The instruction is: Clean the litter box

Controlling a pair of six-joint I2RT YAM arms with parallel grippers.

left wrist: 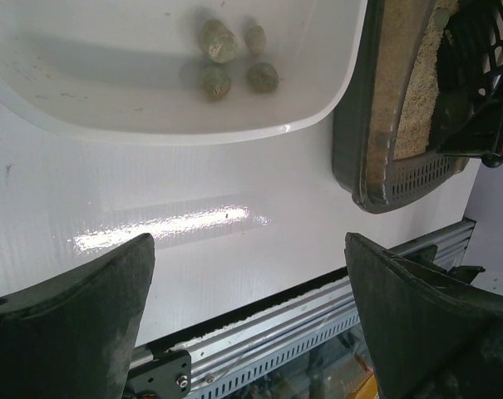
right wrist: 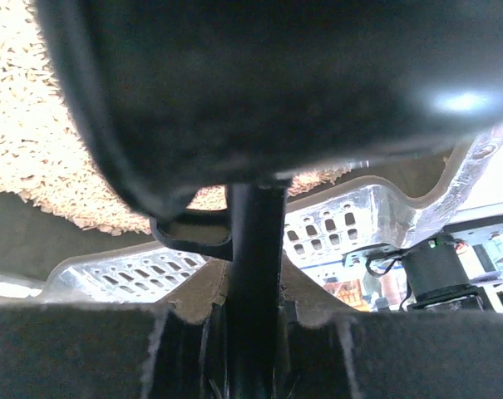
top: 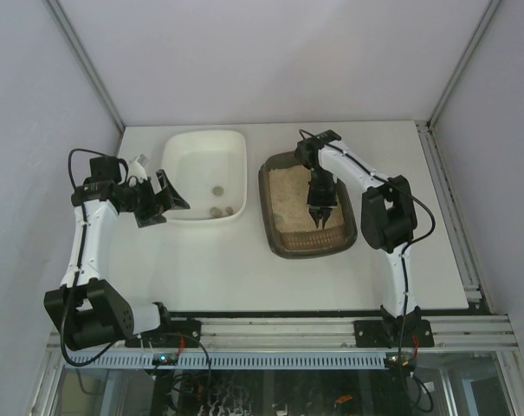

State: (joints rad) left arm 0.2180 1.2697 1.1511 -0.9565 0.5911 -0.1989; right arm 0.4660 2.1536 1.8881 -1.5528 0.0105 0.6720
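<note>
While watched from top ext., the litter box (top: pixel 313 250) is seen right of centre on the white surface (top: pixel 227 269), just beside a white tray (top: pixel 171 154) w/ a few grey clumps (top: pixel 216 192) in it. The right tool (top: pixel 320 214) is lowered over the box's near end. The left tool (top: pixel 162 204) is held at the tray's left rim.

Left wrist cam: its fingers (left wrist: pixel 76 316) are spread wide, nothing gripped; tray, clumps and box rim are seen ahead.

Right wrist cam: the tool is clamped on a dark scoop handle (right wrist: pixel 253 249), w/ beige litter (right wrist: pixel 35 125) seen beyond.
</note>
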